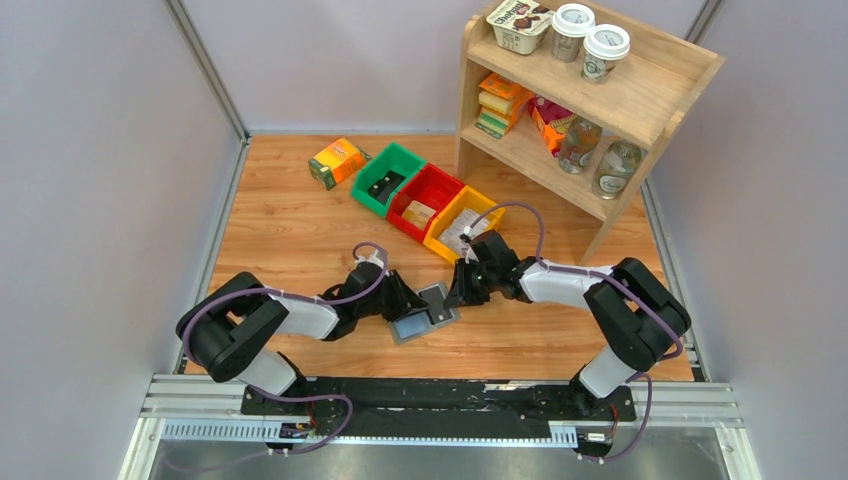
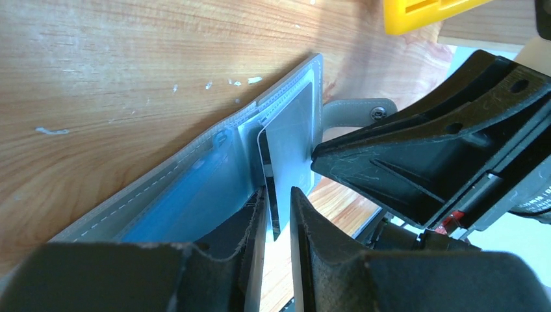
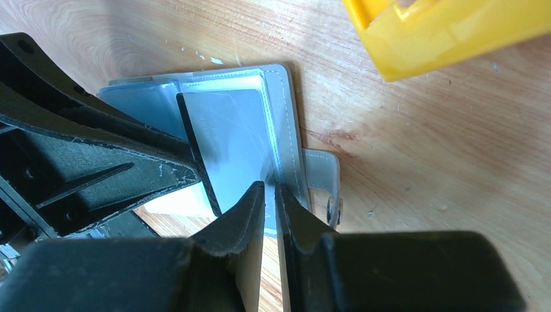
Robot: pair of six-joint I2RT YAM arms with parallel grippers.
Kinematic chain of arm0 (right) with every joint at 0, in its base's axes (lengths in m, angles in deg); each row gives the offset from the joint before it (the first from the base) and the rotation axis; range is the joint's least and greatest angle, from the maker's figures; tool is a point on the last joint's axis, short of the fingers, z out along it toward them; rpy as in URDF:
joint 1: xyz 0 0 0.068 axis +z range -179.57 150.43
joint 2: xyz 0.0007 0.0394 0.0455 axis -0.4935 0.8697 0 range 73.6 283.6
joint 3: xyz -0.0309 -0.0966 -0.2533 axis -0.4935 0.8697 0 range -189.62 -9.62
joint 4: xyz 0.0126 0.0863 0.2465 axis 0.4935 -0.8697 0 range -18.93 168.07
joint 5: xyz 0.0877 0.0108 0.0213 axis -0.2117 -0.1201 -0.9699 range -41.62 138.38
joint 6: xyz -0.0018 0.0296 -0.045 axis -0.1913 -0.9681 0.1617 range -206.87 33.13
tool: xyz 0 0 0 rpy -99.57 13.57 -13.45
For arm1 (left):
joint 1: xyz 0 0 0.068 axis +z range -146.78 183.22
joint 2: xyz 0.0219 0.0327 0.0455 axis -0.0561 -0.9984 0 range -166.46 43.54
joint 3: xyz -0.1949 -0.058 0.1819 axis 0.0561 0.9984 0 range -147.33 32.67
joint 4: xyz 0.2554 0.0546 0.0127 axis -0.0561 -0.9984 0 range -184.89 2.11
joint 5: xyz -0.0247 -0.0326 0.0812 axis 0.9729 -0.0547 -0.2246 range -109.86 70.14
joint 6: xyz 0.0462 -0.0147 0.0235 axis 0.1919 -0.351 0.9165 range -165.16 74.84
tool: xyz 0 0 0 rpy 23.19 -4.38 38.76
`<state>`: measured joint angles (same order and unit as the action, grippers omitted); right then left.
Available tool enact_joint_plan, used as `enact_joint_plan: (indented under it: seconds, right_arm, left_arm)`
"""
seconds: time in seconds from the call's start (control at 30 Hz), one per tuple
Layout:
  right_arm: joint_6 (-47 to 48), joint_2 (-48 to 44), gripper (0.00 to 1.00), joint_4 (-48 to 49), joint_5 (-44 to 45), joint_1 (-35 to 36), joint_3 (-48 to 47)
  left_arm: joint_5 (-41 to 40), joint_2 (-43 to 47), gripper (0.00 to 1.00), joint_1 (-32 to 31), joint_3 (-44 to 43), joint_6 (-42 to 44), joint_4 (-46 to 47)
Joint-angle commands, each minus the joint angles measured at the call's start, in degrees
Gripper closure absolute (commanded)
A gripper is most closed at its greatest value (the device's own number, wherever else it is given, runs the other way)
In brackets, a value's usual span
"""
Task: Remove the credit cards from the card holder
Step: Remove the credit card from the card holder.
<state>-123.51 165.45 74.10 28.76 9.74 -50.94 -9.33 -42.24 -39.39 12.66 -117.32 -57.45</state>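
The grey card holder [image 1: 412, 326] lies open on the wooden table between my two grippers, blue-grey inside [image 2: 188, 188]. A black-edged credit card [image 2: 289, 143] sits almost wholly in its clear pocket, with a shiny face in the right wrist view [image 3: 224, 136]. My left gripper [image 2: 278, 192] straddles the card's free corner. The jaws are narrow, the card lies against one finger, and a slit of light shows beside the other. My right gripper [image 3: 269, 185] is nearly shut at the holder's stitched edge [image 3: 286, 130], beside the snap tab [image 3: 323, 172]. Both grippers sit low over the holder [image 1: 412, 300] [image 1: 462, 292].
A green bin [image 1: 388, 178], a red bin [image 1: 425, 198] and a yellow bin [image 1: 462, 220] stand in a row just behind the holder. An orange-green carton [image 1: 338, 160] lies at the back left. A wooden shelf [image 1: 590, 100] with cups and bottles fills the back right.
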Motion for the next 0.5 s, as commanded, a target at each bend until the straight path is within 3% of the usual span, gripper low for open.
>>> enact_joint_plan:
  seconds: [0.0,0.47]
  right_arm:
    - [-0.45,0.7,0.82,1.33,-0.95,-0.29,0.01]
    - [-0.89,0.69,0.82,2.47,-2.18,-0.55,0.36]
  left_arm:
    - [1.95,0.88,0.75,0.07,0.85,-0.7,11.03]
    - [3.8,-0.79,0.78,-0.63,0.5,2.81,15.09]
